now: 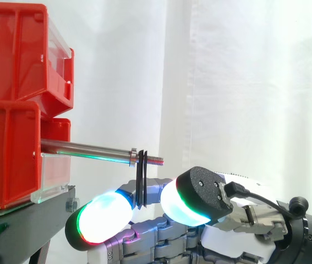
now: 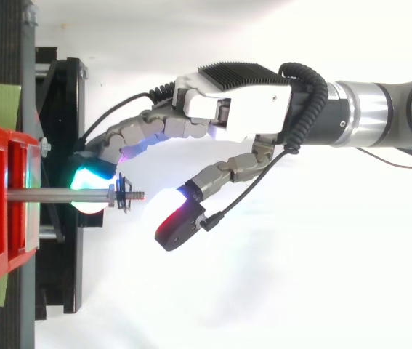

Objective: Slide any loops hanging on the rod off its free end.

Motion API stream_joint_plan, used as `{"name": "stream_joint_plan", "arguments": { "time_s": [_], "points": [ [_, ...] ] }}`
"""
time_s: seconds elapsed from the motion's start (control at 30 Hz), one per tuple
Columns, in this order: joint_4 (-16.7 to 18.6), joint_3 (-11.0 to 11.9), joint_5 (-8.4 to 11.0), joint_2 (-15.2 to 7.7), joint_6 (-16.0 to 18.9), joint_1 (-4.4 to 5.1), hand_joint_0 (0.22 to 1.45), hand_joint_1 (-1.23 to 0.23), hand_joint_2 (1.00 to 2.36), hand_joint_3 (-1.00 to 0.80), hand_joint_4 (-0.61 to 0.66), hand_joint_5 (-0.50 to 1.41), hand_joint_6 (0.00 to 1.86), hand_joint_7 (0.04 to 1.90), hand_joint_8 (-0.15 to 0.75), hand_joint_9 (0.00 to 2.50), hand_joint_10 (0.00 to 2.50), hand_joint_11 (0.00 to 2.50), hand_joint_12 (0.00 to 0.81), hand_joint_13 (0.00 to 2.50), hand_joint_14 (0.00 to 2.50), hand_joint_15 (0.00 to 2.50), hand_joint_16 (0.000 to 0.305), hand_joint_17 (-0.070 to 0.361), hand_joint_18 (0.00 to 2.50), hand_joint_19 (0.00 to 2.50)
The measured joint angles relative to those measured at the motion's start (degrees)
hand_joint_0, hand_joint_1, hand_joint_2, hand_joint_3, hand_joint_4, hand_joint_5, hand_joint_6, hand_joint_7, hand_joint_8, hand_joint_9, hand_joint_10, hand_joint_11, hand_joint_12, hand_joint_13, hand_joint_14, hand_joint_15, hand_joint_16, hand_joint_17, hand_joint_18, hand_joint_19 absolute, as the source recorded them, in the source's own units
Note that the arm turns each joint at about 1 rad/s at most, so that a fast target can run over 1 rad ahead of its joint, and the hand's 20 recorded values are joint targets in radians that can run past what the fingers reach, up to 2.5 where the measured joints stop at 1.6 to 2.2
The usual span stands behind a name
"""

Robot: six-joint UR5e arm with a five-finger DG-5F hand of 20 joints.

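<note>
The side camera stands beside the work, about as high as the rod [image 1: 87, 150]. It looks straight across at the white curtain [image 1: 244, 82] far behind. It is close: the red bins [image 1: 12, 66] take up the left side, and the hand [image 1: 238, 234] comes in at the bottom right.

The top camera sits above and looks down. It takes in the whole hand and some of the arm [image 2: 380, 116], which comes in from the right edge. The bins lie at the left edge.

Both cameras see the rod, the black loops [image 1: 141, 181] near its end, the hand, the bins and the black stand [image 1: 23, 220].
</note>
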Motion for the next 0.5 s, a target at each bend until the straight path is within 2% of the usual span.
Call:
{"name": "stream_joint_plan", "arguments": {
  "time_s": [0.5],
  "points": [
    [-0.56, 1.66, -0.5, 0.0, 0.04, -0.31, 0.6, -0.55, 1.0, -0.45, 0.23, -0.15, 0.5, 0.82, 0.253, 0.66, 0.0, 0.03, 0.317, 0.57, 0.0, 0.12, 0.043, 0.096, 0.63, 0.4]
  ]
}}
